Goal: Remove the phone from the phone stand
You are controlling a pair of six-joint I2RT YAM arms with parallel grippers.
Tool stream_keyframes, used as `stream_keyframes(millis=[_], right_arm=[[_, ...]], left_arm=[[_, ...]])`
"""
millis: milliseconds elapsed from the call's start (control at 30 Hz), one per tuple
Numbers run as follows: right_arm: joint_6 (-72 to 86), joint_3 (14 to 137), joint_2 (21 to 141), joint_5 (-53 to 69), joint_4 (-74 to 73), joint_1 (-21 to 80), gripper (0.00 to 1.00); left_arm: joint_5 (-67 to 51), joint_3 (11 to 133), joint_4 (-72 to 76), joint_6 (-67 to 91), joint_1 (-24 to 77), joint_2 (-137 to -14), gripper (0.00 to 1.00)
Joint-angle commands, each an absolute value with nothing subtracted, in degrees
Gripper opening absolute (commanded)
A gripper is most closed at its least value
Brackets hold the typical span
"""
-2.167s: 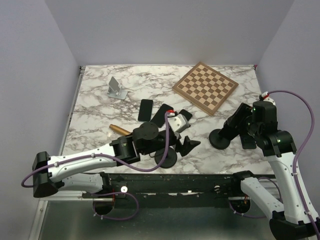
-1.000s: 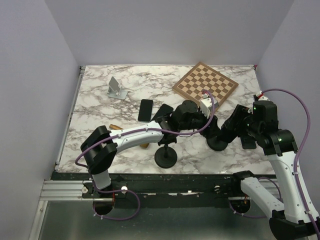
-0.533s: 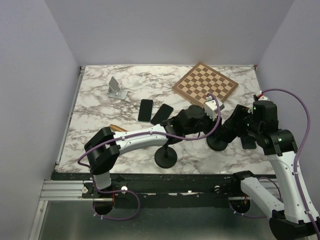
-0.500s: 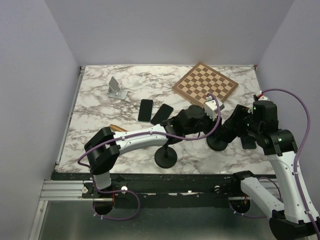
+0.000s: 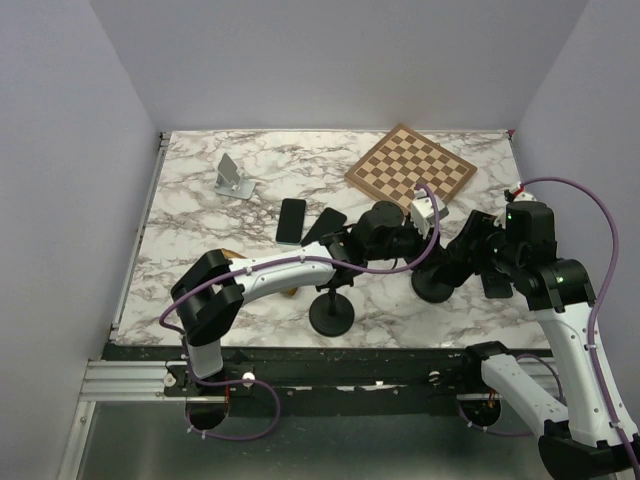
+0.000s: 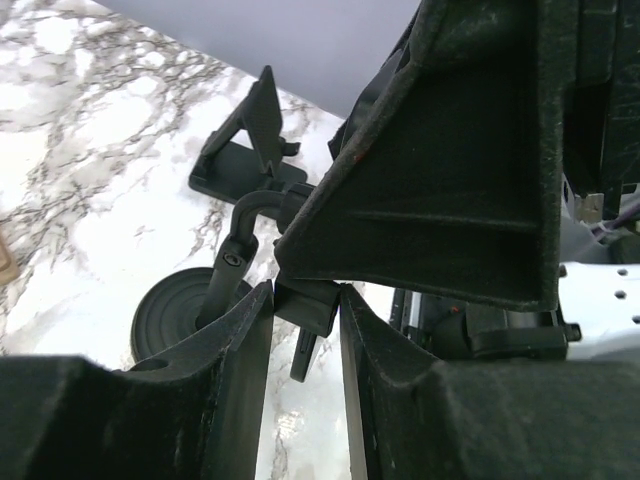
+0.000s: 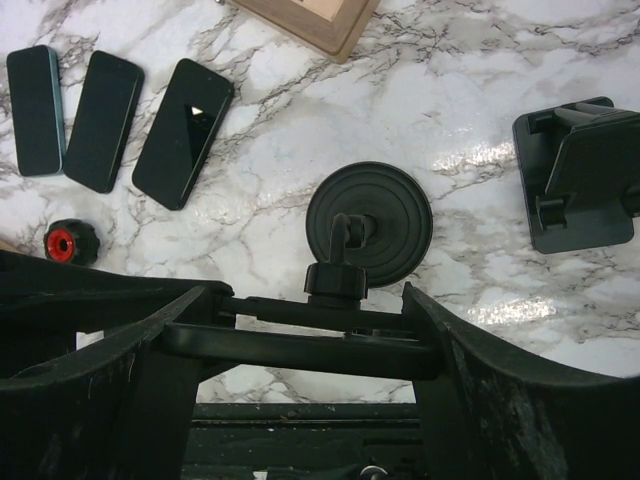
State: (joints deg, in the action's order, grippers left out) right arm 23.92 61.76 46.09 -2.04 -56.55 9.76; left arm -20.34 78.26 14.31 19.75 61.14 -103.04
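The phone stand has a round black base (image 5: 435, 285), also in the right wrist view (image 7: 370, 225), with a short neck and clamp. A black phone (image 7: 300, 350) sits edge-on in the clamp. My right gripper (image 7: 310, 335) is shut across the phone, a finger at each end; it shows in the top view (image 5: 462, 255). My left arm reaches across to the same stand (image 6: 175, 315). My left gripper (image 6: 305, 300) is still part open around the stand's black clamp piece (image 6: 310, 310) just above the neck, and shows in the top view (image 5: 437, 245).
Three loose phones (image 7: 182, 132) lie left of the stand, with a red knob (image 7: 60, 242). A second black stand (image 5: 331, 315) stands near the front edge. A chessboard (image 5: 410, 172) lies behind, a silver stand (image 5: 232, 178) far left, a loose black holder (image 7: 580, 185) right.
My left arm has swung from the near middle across to the right-hand stand and is closing on its clamp. The right gripper has stayed on the phone, barely moving.
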Motion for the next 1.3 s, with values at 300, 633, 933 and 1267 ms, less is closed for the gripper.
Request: stream_keyframes(millis=[300,633,933,1267], right_arm=[[24.68,63.20,45.96,2.81,-53.30,9.93,0.01],[24.45,62.84,45.55,2.83,-53.56,9.93,0.01],[23.95,62.50,45.56,2.96,-53.55,9.93,0.01],[23.92,62.58,45.86,3.60,-53.57,9.93,0.01]], left_arm=[[-31.78,82.37,12.03,20.47,60.02,-106.24,0.49],[-32.28,81.04,14.32,21.50,59.34,-105.88,0.40],[-38.39,77.51,18.86,23.40,57.09,-104.78,0.46],[-39.93,79.80,19.58,24.86,57.04,-106.07,0.52]])
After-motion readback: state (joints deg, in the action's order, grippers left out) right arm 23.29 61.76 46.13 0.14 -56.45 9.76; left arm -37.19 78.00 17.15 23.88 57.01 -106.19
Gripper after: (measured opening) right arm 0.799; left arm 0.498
